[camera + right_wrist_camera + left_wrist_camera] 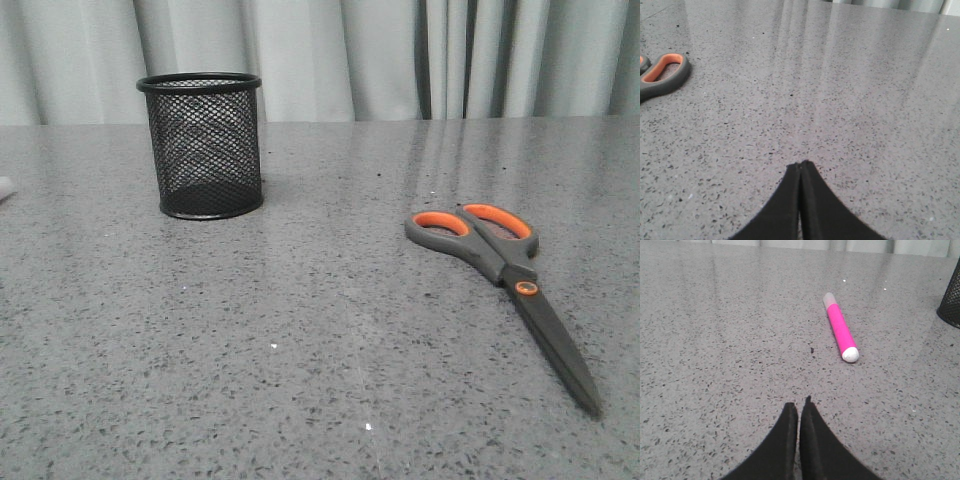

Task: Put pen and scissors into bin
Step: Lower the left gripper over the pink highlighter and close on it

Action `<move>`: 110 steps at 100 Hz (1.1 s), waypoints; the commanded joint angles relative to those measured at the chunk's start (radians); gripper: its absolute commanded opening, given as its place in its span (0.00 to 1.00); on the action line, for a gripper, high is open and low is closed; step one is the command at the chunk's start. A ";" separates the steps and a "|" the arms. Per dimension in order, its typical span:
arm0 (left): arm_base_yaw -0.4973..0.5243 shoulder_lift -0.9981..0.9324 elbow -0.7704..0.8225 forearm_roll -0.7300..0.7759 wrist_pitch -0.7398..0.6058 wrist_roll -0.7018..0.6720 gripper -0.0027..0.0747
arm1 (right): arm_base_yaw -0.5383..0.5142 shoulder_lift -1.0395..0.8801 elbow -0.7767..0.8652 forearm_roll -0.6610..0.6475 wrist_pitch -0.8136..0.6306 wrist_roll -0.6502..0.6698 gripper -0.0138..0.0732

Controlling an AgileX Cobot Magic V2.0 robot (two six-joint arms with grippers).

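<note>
The black wire-mesh bin (205, 145) stands upright at the back left of the grey table; its edge shows in the left wrist view (951, 305). The scissors (505, 275) lie flat on the right, handles away from me, blades closed; one orange-lined handle shows in the right wrist view (662, 75). The magenta pen (840, 327) lies flat on the table, seen in the left wrist view, its pale end also at the left edge of the front view. My left gripper (798, 407) is shut and empty, a short way short of the pen. My right gripper (801, 166) is shut and empty, to the right of the scissors. Neither gripper shows in the front view.
A grey speckled table (300, 350) fills the views. Pale curtains (400, 55) hang behind its far edge. The pen's pale end shows at the left edge of the front view.
</note>
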 commanded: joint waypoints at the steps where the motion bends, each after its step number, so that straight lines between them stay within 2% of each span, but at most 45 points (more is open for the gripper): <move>1: 0.001 -0.032 0.044 0.001 -0.055 -0.012 0.01 | -0.006 -0.019 0.015 -0.002 -0.039 -0.006 0.09; 64: 0.001 -0.032 0.044 0.001 -0.055 -0.012 0.01 | -0.006 -0.019 0.015 -0.006 -0.047 -0.006 0.09; 73: 0.001 -0.032 0.044 0.001 -0.055 -0.012 0.01 | -0.006 -0.019 0.015 -0.083 -0.112 -0.006 0.09; 81: 0.001 -0.032 0.044 0.001 -0.055 -0.012 0.01 | -0.006 -0.019 0.015 -0.077 -0.231 -0.004 0.09; 97: 0.001 -0.032 0.044 0.029 -0.059 -0.012 0.01 | -0.006 -0.019 0.015 0.020 -0.441 0.013 0.09; 110: 0.001 -0.032 0.044 0.022 -0.142 -0.012 0.01 | -0.006 -0.019 0.015 0.154 -0.424 0.058 0.09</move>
